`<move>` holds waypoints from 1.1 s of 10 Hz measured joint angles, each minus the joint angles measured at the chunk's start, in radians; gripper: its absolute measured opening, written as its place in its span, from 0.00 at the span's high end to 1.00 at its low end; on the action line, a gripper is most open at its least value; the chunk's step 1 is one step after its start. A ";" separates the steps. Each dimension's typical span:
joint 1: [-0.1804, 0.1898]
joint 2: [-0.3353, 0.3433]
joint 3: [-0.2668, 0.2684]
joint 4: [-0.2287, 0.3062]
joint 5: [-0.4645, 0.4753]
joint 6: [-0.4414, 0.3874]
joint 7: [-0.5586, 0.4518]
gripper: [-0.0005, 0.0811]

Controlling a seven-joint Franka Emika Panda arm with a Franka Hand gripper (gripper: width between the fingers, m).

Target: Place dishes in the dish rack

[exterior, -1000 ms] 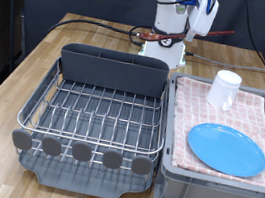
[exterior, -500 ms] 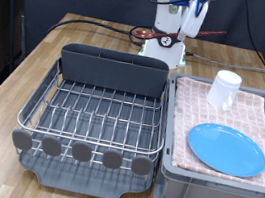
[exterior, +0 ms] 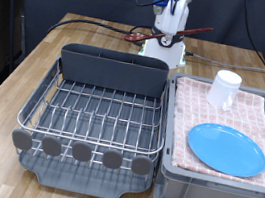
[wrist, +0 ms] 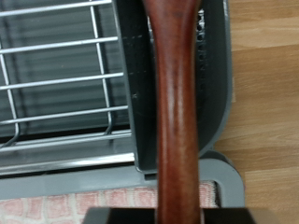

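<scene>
Reddish-brown wood fills the middle of the wrist view: the wooden spoon [wrist: 177, 112] runs lengthwise out from between the fingers of the gripper [exterior: 177, 7], which are clenched on its handle; below it lie the tall grey cutlery compartment [wrist: 168, 93] and the silver wire grid of the dish rack [wrist: 56, 84], with a strip of pink checked cloth [wrist: 93, 198] at the frame's edge. In the exterior view the gripper hangs high at the top, above and behind the dish rack's [exterior: 95, 113] rear wall, with the spoon [exterior: 171, 32] held roughly level, well clear of the rack; no dish is seen in the rack. At the exterior view's right stands the grey bin [exterior: 215, 188]; on its cloth the bright-blue plate [exterior: 226, 149] lies flat and the white cup [exterior: 225, 89] stands behind it, apart from it; all of this rests on the wooden table [exterior: 1, 98].
</scene>
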 joint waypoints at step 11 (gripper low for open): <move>0.054 0.021 -0.321 -0.049 0.178 0.111 -0.346 0.88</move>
